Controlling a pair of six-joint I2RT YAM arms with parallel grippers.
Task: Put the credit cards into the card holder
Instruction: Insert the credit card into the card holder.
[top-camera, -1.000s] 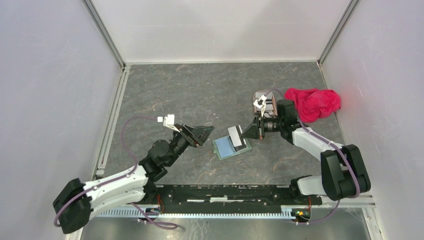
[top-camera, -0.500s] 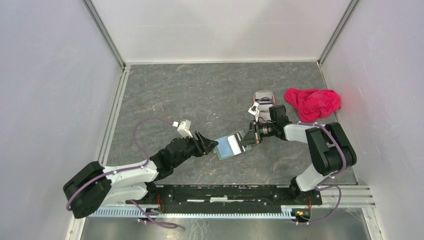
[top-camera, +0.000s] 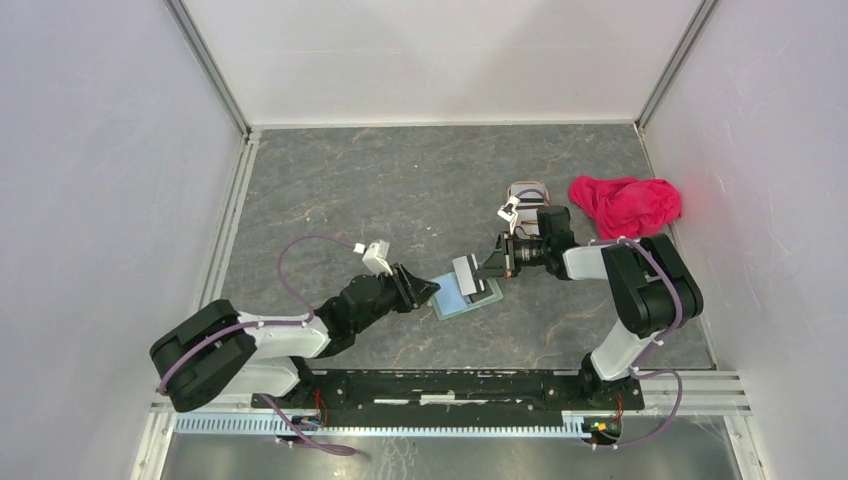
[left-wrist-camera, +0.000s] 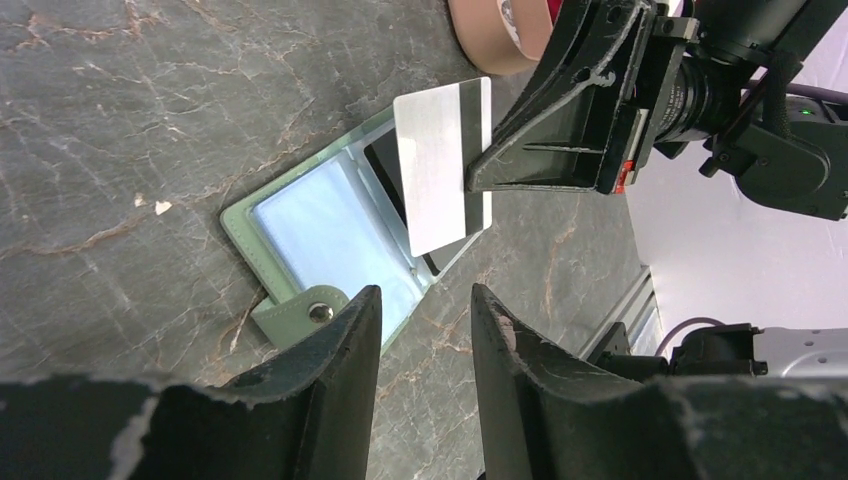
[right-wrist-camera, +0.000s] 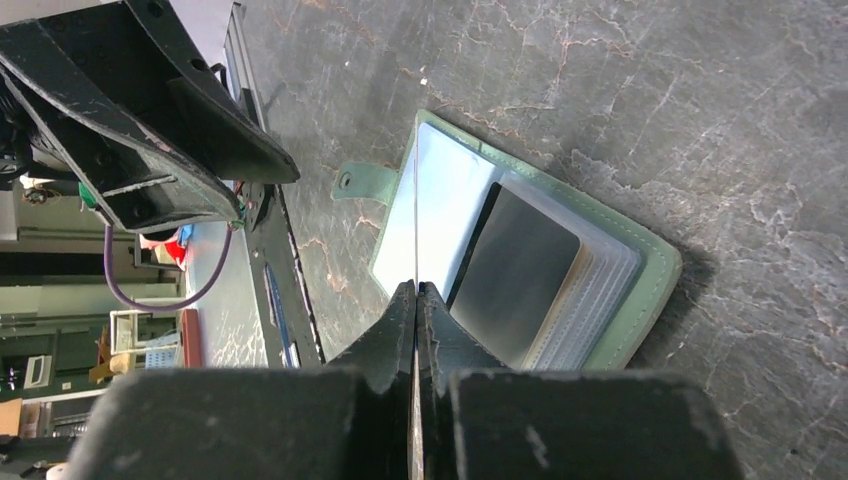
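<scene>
Marbled grey table (top-camera: 400, 180): open card holder (top-camera: 449, 299), dark card (right-wrist-camera: 520, 272) inside.

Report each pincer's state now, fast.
Left pincer: open, empty.
Right pincer: shut on a whitish credit card, over the open card holder.

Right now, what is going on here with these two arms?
The right hand is shut on a whitish card with a dark stripe, holding it over the open green card holder. A dark card already sits in one pocket. The left hand hovers open beside the holder's snap tab, holding nothing.
</scene>
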